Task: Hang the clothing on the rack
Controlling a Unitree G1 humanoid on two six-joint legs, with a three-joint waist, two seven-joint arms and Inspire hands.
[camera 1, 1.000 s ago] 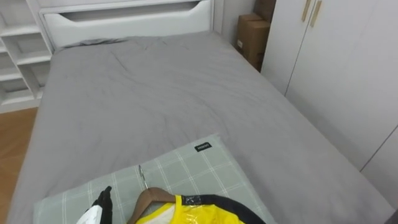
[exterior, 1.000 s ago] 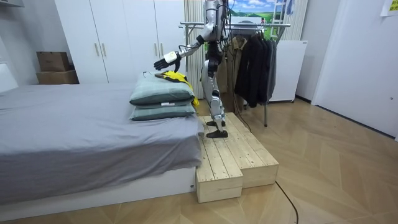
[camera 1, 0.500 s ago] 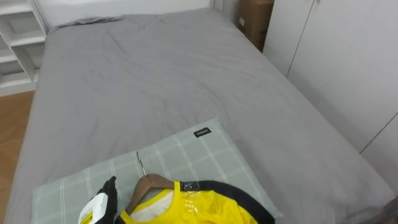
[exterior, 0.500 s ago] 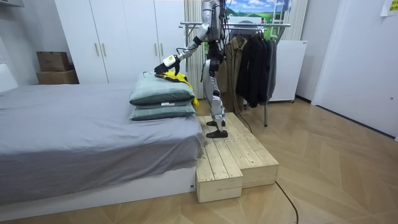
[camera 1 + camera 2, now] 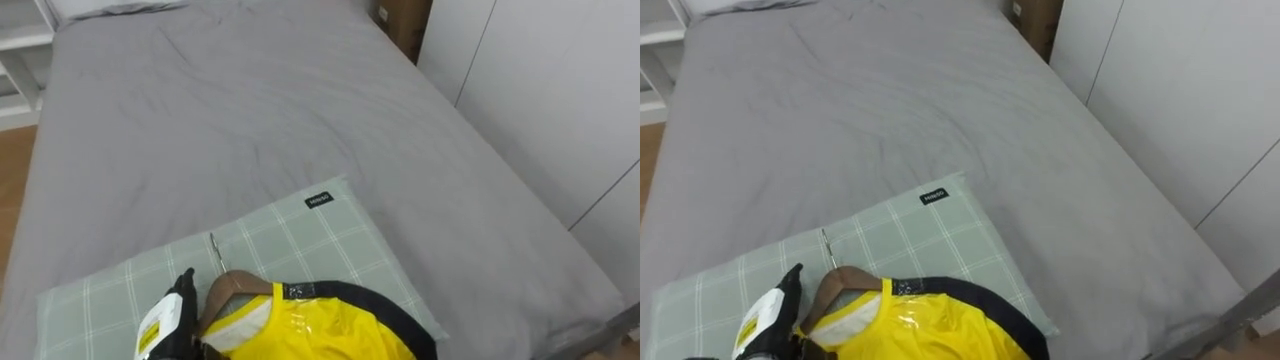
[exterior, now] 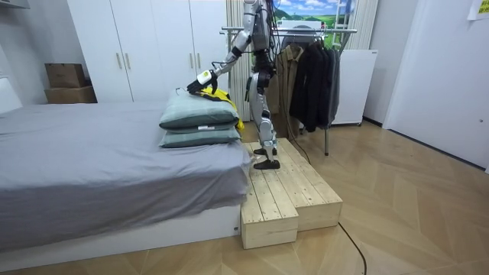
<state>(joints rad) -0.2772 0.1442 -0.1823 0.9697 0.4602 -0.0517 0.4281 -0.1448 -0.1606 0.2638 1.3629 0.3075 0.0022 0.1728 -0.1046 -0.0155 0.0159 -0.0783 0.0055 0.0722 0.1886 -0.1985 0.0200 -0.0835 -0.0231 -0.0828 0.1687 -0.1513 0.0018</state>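
Nearest, at the lower left of the eye views, the left hand (image 5: pixel 160 322) lies on a pale green checked pillow (image 5: pixel 300 235), touching the left shoulder of a brown wooden hanger (image 5: pixel 232 288). Whether it has hold of the hanger cannot be told, as its underside is hidden against the pillow. The hanger sits inside a yellow garment with a black band along the shoulder, which lies on the same pillow just to the right of the hand. The hanger's thin metal hook (image 5: pixel 215 252) sticks out of the neck and points up the bed.

Beyond the pillow a grey bedsheet (image 5: pixel 250 110) stretches away, lightly creased. Along its right side stand white wardrobe doors (image 5: pixel 560 90), and a brown cardboard box (image 5: pixel 400 25) sits past the far corner of the bed.

In the room view the robot stands on a low pale wooden platform (image 6: pixel 286 191) at the foot of the bed, with one arm reaching out over the two stacked pillows. Behind it, dark clothes (image 6: pixel 309 80) hang from a metal clothes rail (image 6: pixel 306 30).
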